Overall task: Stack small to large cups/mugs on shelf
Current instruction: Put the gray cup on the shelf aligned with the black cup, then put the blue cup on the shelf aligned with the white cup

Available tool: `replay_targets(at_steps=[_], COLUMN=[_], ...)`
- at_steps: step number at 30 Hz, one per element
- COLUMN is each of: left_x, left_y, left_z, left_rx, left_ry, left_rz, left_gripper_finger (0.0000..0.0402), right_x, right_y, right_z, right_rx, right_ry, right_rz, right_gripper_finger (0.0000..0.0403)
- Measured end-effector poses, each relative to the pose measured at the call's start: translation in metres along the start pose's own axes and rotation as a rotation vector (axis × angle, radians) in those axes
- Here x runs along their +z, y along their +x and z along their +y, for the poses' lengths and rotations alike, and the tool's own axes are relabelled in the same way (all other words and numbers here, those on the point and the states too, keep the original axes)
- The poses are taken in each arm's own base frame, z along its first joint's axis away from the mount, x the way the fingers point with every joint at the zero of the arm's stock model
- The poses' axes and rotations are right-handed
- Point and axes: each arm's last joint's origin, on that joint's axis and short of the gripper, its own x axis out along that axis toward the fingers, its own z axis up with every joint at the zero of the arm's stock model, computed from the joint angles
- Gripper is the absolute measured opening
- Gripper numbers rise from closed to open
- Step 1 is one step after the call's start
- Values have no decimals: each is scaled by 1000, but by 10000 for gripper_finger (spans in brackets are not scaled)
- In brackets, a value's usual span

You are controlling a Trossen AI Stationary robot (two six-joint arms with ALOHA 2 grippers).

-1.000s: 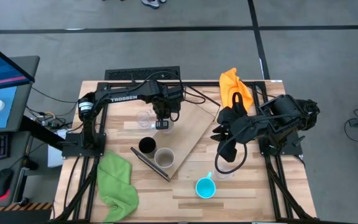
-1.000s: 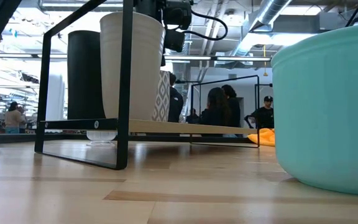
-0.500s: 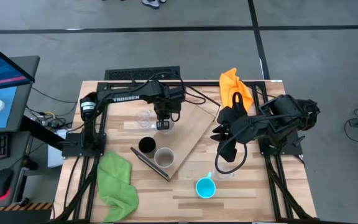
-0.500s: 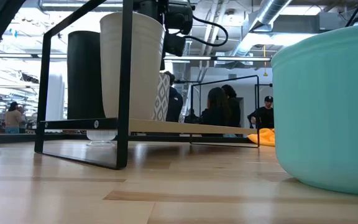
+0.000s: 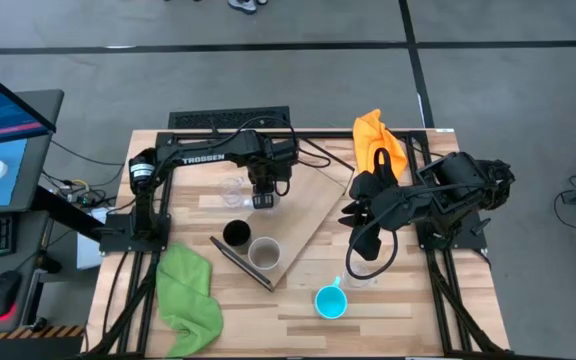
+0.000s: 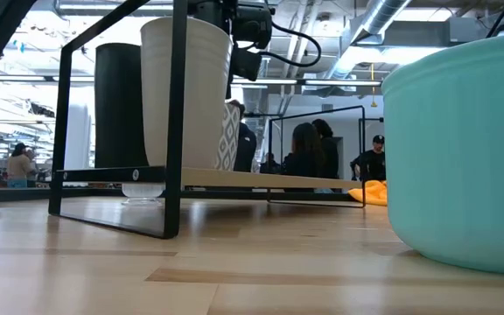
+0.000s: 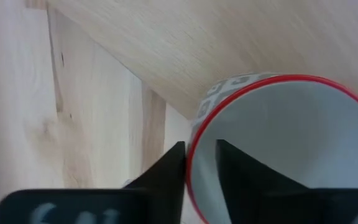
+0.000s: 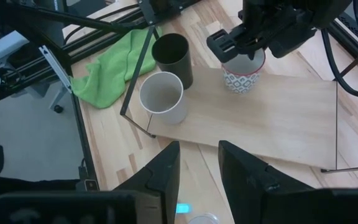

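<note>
- Step in hand: placing patterned red-rimmed mug (image 8: 242,76) on shelf (image 8: 291,112), behind black cup (image 8: 172,58) and beige cup (image 8: 161,97).
- Left gripper (image 7: 199,163) straddling mug rim, one finger inside, one outside; rim loose between them, by the look of it. Mug base looks down on shelf board.
- Right gripper (image 8: 197,163) parked off shelf's right side, fingers apart, holding nothing.
- Blue mug (image 5: 330,301) on table w/ clear glass (image 5: 232,188), off shelf.
- Next, prob.: lift straight up w/o tipping mug.
</note>
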Motion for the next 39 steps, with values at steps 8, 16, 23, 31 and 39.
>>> replay_targets(at_steps=[8, 16, 23, 31, 39], left_x=[0, 5, 5, 3, -35], left_y=[-1, -21, -54, -122, -185], left_z=[0, 1, 0, -12, -32], left_rx=[-1, 0, 1, -29, -97], left_ry=[-44, -71, -115, -138, -234], left_rz=[3, -45, -69, -239, -407], left_gripper_finger=[171, 190, 190, 190, 190], right_x=[0, 0, 0, -14, -36], right_y=[0, 0, 0, 23, 54], right_z=[0, 0, 0, 10, 18], right_rx=[0, 1, 4, 2, -40], right_ry=[0, 1, 8, 66, 52], right_rz=[-1, -1, 3, 139, 299], right_gripper_finger=[131, 131, 131, 131, 158])
